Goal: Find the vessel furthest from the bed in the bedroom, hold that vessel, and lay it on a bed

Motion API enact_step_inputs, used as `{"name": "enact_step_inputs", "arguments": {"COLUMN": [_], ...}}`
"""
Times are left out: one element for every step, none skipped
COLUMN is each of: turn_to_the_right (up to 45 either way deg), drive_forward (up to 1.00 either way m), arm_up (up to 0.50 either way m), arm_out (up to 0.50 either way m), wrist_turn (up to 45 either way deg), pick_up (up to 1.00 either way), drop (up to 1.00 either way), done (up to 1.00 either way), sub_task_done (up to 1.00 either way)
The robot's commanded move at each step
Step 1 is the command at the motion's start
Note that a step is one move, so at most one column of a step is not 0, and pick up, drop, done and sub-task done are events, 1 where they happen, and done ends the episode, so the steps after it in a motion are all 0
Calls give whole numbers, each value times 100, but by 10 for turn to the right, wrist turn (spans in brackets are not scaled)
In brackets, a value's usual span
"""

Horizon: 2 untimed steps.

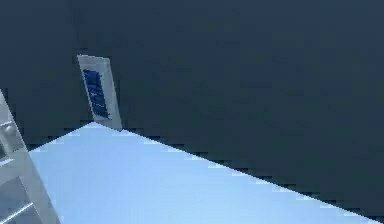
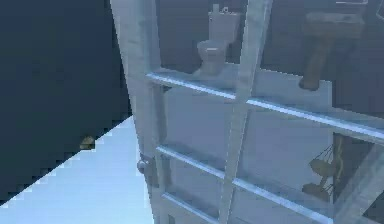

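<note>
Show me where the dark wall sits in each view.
Forward view: the dark wall spans the top and right, above the pale floor.
Arm side view: it takes the left, beside the paned door.
Shared landmark: the pale floor along the wall's base.

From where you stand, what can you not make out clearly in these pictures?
Arm side view: small brown blob on the floor, too small to name.
Arm side view: toilet behind the paned door, partly hidden by its bars.
Arm side view: brown object at lower right, behind the door, shape unclear.
Forward view: blue panel against the wall, too small to identify.
</note>
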Motion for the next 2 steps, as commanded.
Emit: {"name": "enact_step_inputs", "arguments": {"turn_to_the_right": [-450,-300], "drive_forward": [0,0], "arm_up": [0,0], "arm_out": [0,0], "wrist_turn": [0,0], "pick_up": [0,0], "drop": [0,0], "done": [0,0], "sub_task_done": [0,0]}}
